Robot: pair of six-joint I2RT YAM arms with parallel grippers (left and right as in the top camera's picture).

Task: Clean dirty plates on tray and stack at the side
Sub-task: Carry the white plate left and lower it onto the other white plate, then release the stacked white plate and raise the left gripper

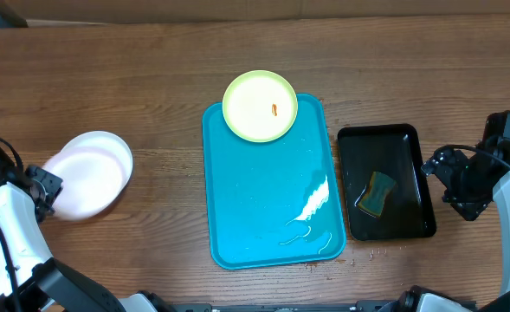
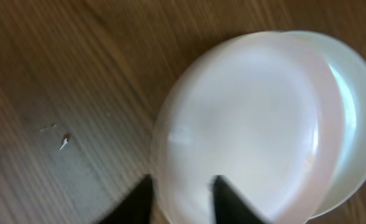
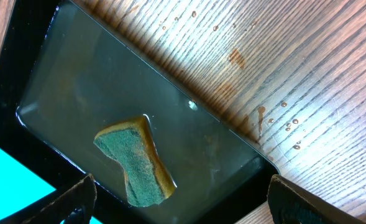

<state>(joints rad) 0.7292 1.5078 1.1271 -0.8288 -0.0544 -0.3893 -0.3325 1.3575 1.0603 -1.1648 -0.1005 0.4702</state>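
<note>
The plate with the pale yellow-green rim [image 1: 260,106] lies on the far end of the turquoise tray [image 1: 255,208], overhanging its far edge, with a small orange smear at its middle. One white plate lies on the table at the left, and another is in motion above it, at my left gripper; they fill about the right half of the left wrist view [image 2: 251,118]. My left gripper [image 1: 51,186] [image 2: 184,196] is slightly open, its fingers astride the top plate's near rim. My right gripper [image 1: 436,169] [image 3: 181,186] is wide open and empty over the right side of the black tray.
A smaller black tray [image 1: 406,134] [image 3: 77,68] stands right of the turquoise tray and holds shallow water and a green-and-yellow sponge [image 1: 377,192] [image 3: 136,158]. White foam or water streaks [image 1: 313,204] lie on the turquoise tray's near right part. Water drops dot the table [image 3: 288,124].
</note>
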